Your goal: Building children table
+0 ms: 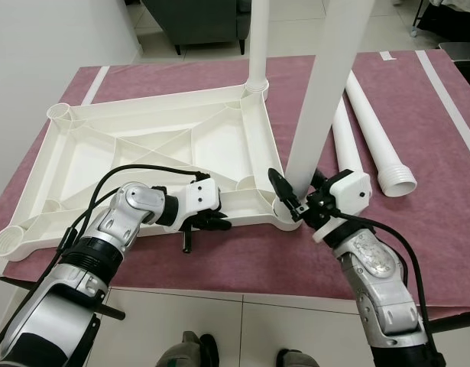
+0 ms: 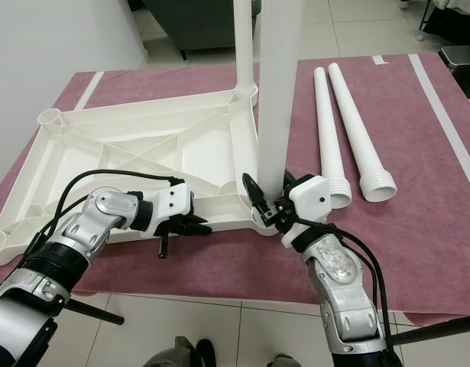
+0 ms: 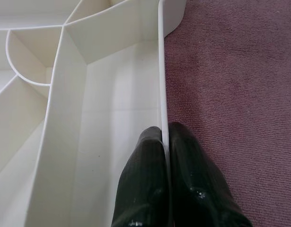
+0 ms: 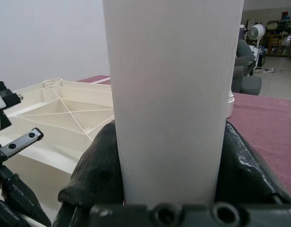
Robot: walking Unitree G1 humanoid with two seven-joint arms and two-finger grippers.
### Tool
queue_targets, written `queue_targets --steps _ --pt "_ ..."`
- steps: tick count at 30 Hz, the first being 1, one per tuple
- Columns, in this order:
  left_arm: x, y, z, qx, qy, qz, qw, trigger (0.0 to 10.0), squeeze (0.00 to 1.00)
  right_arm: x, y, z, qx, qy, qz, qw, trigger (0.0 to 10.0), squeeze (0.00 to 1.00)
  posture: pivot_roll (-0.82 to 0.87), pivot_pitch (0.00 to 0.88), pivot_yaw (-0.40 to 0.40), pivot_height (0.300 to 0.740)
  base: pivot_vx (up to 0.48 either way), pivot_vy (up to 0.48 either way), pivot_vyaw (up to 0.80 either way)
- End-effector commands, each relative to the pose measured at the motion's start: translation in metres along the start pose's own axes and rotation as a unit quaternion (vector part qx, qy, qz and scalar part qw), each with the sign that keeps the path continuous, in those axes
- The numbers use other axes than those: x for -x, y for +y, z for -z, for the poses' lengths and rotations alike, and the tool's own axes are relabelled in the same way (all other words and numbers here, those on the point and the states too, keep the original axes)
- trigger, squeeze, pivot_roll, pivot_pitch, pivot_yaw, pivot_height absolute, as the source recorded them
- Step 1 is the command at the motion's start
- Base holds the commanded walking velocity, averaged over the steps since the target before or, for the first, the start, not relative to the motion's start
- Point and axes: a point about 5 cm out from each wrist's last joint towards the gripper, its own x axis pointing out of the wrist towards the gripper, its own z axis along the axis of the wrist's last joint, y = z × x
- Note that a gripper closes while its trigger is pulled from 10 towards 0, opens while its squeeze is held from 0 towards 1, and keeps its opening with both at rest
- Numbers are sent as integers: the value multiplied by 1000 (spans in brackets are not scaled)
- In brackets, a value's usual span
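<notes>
I had one leg (image 1: 257, 46) fitted; right gripper (image 1: 297, 200) clamped the second leg (image 1: 322, 99) in its socket, left gripper (image 1: 206, 222) pinched the tabletop rim (image 3: 162, 90), two spare legs (image 1: 372, 130) remained.

A maroon carpet (image 1: 418, 145) carries the upturned white tabletop (image 1: 154, 149); two loose legs (image 1: 368, 130) lie beside the tabletop.

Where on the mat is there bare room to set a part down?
Free: the maroon mat right of the two loose legs, and its far strip behind the tabletop. Crowded: the near edge, where the left gripper pinches the tabletop's rim and the right gripper clamps the upright leg.
</notes>
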Motion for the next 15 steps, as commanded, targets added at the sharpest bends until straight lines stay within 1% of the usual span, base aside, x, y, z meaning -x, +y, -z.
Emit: queue_targets --steps 1,6,8,11,12,14,15 --pt "-3 7 -15 -1 -53 -43 998 10000 0 10 7 40 -32 113 9 993 10000 0 -122 161 152 740 0 0 0" --pt "-3 6 -16 0 -54 -43 998 10000 0 7 14 44 -34 128 30 991 10000 0 -121 160 149 740 0 0 0" --pt "-3 6 -16 1 -55 -44 998 10000 0 6 15 45 -32 132 53 989 10000 0 -120 159 146 740 0 0 0" --pt "-3 6 -16 2 -55 -46 997 10000 0 8 14 46 -25 136 94 986 10000 0 -121 159 144 740 0 0 0" --pt "-3 6 -16 2 -55 -46 997 10000 0 8 14 46 -25 136 94 986 10000 0 -121 159 144 740 0 0 0" --pt "-3 7 -16 4 -56 -48 997 10000 0 10 12 45 -13 135 119 984 10000 0 -123 159 144 740 0 0 0" --pt "-3 7 -16 4 -56 -48 997 10000 0 10 12 45 -13 135 119 984 10000 0 -123 159 144 740 0 0 0"
